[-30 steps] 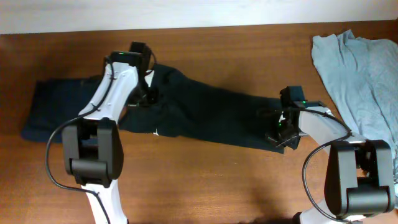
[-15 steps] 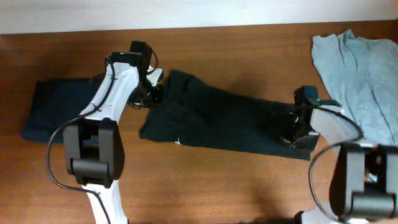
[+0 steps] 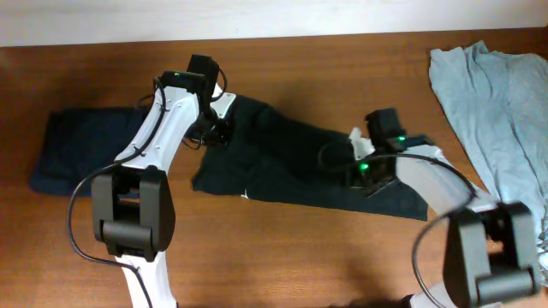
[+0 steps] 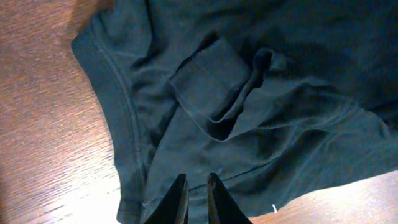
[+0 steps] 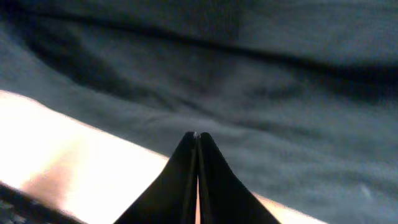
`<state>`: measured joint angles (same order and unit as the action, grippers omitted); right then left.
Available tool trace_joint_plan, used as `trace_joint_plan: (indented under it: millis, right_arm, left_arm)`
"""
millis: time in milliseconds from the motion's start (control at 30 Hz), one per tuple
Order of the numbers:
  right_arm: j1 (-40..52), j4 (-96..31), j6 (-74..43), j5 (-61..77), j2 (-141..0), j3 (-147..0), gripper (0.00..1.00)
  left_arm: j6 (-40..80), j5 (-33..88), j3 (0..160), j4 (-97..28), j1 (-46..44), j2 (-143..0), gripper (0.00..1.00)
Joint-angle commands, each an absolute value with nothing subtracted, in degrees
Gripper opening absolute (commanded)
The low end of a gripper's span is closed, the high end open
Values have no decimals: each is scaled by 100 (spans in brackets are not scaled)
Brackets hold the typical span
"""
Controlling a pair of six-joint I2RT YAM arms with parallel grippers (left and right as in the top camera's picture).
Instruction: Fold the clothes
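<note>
The black T-shirt [image 3: 291, 167] is laid in a crumpled band across the middle of the wooden worktop [image 3: 282, 257], slanting from upper left down to lower right. Its long lower edge is seen running roughly straight, with a small white speck [image 3: 244, 195] at the lower left corner. Its upper left corner is bunched under the left gripper [image 4: 194, 180].

In the left wrist view, a stitched hem [image 4: 112, 81] is seen curving along the shirt's left border, with bare wood just beside it. A short sleeve [image 4: 205, 87] is folded over on top of the body of the shirt. The jaws of the left gripper are held nearly together with a thin slit between them, right over the fabric near its edge. No cloth is pinched.

The right gripper [image 5: 196, 135] is held over the shirt's right part, near the lower edge. Its jaws are pressed together, the tips just above the cloth. A bright strip of worktop is seen just below them.

A folded dark blue garment [image 3: 77, 154] lies at the left, apart from the shirt. A light blue-grey garment [image 3: 501, 103] is heaped at the right edge. Open wood is left along the whole front and between the shirt and the heaped garment.
</note>
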<state>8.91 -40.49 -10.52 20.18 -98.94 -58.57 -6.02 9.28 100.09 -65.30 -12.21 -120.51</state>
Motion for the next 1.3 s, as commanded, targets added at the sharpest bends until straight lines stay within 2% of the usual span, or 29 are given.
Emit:
trace_joint_plan:
  millis: [0, 333, 667, 867, 1000, 1167, 1233, 1267]
  right_arm:
    - [1013, -3898, -982, 1730, -10383, -5905, 4]
    - [980, -2779, -899, 1693, -10735, -5946, 4]
    - [823, -3736, -829, 1535, -10488, -6114, 4]
    - [823, -4246, -727, 1538, -10130, -6114, 4]
    - [823, -4613, -740, 1538, -9531, -6114, 4]
    - [823, -4917, -1004, 1487, -8294, -6114, 8]
    - [823, -5076, -1391, 1160, -7789, -6114, 8]
    - [823, -5229, -1702, 838, -7417, -6097, 9]
  left_arm:
    - [-703, 1031, 10088, -6536, -1201, -11848, 12]
    - [-705, 1031, 10088, -6532, -1201, -11848, 12]
    - [-740, 1028, 10088, -6785, -1201, -11843, 13]
    - [-163, 569, 10088, -7336, -1194, -11688, 12]
    - [454, -298, 10088, -7666, -1197, -11080, 12]
    - [779, -744, 9852, -7638, -1197, -9878, 12]
    - [792, -733, 9411, -7297, -1197, -9290, 18]
    - [792, -639, 8685, -6847, -1194, -8860, 26]
